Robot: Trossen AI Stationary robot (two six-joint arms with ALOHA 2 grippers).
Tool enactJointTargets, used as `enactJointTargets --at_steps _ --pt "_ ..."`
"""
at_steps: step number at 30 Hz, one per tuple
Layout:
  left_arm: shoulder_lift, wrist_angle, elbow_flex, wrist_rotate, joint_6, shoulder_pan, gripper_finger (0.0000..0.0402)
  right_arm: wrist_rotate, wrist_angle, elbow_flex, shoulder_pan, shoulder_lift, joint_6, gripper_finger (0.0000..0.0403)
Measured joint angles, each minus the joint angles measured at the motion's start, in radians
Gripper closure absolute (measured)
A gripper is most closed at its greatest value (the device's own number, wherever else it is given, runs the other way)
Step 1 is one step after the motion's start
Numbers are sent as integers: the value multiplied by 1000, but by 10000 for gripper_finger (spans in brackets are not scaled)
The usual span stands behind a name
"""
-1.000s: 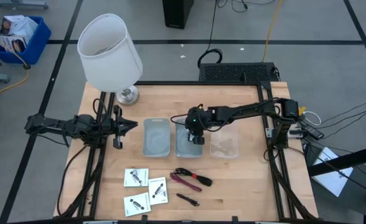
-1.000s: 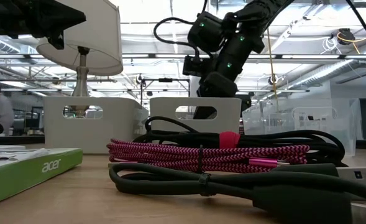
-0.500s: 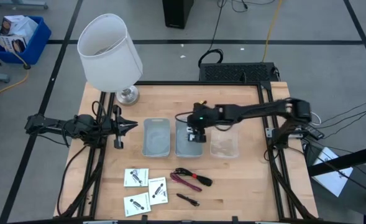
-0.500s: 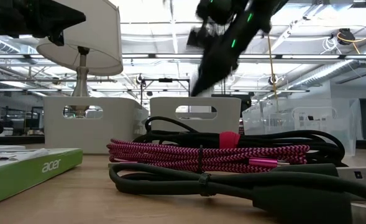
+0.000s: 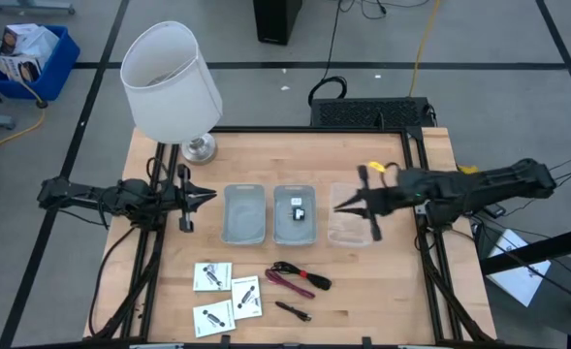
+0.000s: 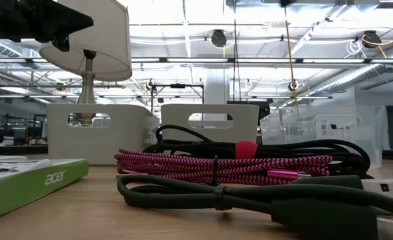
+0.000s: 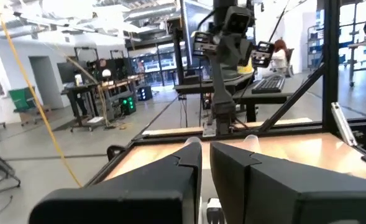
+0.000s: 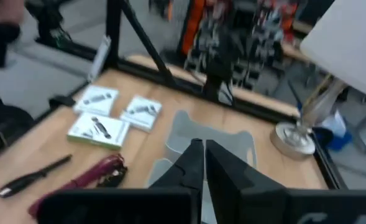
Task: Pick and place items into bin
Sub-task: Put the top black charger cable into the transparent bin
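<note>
**A:** High view first: where do you have the right gripper (image 5: 343, 205)?

**B:** I have it over the clear bin (image 5: 351, 225), fingers pressed together and holding nothing.

**A:** And the left gripper (image 5: 207, 194)?

**B:** I see it waiting at the table's left edge, just beside the left grey bin (image 5: 244, 214). Its fingers (image 7: 189, 168) sit close together, empty.

**A:** Where are the items?

**B:** I count three white packets (image 5: 226, 293) on the wood near the front edge. The red-and-black cable bundle (image 5: 300, 279) lies just right of them, with the thin black stick (image 5: 293, 310) below it. A small black-and-white cube (image 5: 299, 209) sits in the middle grey bin (image 5: 294, 227). The lamp (image 5: 172, 85) stands at the back left.
</note>
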Motion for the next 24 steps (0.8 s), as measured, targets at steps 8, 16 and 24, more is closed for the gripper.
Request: enactJointTargets --at_steps 8,16,24 --pt "262 41 57 -61 14 0 363 99 236 -368 -2 -315 -44 400" --pt "675 33 271 -71 -31 -23 392 133 230 -485 -42 -501 -100 402" --pt "1030 35 533 -75 -58 -92 392 131 191 -495 -62 -557 -76 402"
